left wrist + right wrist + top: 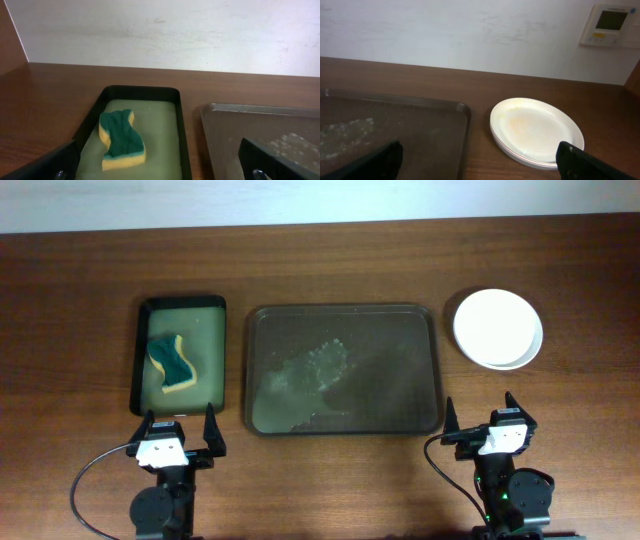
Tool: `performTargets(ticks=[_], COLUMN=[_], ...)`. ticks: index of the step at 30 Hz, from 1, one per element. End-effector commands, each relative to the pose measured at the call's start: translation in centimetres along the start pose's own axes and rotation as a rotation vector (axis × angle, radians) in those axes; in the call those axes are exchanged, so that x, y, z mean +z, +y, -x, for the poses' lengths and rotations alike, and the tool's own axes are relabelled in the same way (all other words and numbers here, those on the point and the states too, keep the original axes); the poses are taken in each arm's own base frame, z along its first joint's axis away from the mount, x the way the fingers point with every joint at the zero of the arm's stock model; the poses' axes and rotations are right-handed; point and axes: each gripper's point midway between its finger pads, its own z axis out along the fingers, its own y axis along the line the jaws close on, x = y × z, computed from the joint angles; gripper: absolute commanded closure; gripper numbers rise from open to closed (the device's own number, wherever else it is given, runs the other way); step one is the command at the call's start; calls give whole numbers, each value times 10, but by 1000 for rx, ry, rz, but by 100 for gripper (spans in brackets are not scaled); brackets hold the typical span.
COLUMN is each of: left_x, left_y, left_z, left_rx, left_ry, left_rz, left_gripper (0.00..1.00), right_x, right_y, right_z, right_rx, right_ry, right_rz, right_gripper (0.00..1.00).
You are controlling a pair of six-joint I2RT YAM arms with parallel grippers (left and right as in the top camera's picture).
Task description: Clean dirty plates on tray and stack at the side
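Observation:
The white plates (pixel 498 327) sit in a stack on the table to the right of the dark brown tray (pixel 344 312); the stack also shows in the right wrist view (pixel 536 131), with a faint yellow tint on the top face. The tray holds no plates, only wet foamy smears. My left gripper (pixel 178 430) is open and empty near the front edge, in front of the black tray. My right gripper (pixel 486 420) is open and empty, in front of the brown tray's right corner and the plates.
A smaller black tray (pixel 180 306) with greenish inside stands left of the brown tray and holds a green and yellow sponge (pixel 171 361), also in the left wrist view (pixel 121 140). A white wall runs behind the table.

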Motion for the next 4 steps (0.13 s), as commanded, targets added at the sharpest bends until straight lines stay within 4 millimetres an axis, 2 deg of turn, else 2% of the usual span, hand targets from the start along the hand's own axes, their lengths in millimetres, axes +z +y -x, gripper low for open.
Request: performTargets(ticks=[1,4], left_x=[0,0], left_y=[0,0], left_z=[-1,-1], left_rx=[-9,-9], left_ry=[-3,-3], left_rz=[-1,-1], left_gripper=[1,1], right_x=[0,0], right_y=[0,0], right_z=[-3,-3], right_rx=[6,6], right_ry=[5,5], right_rz=[-2,-2], right_gripper=[2,2])
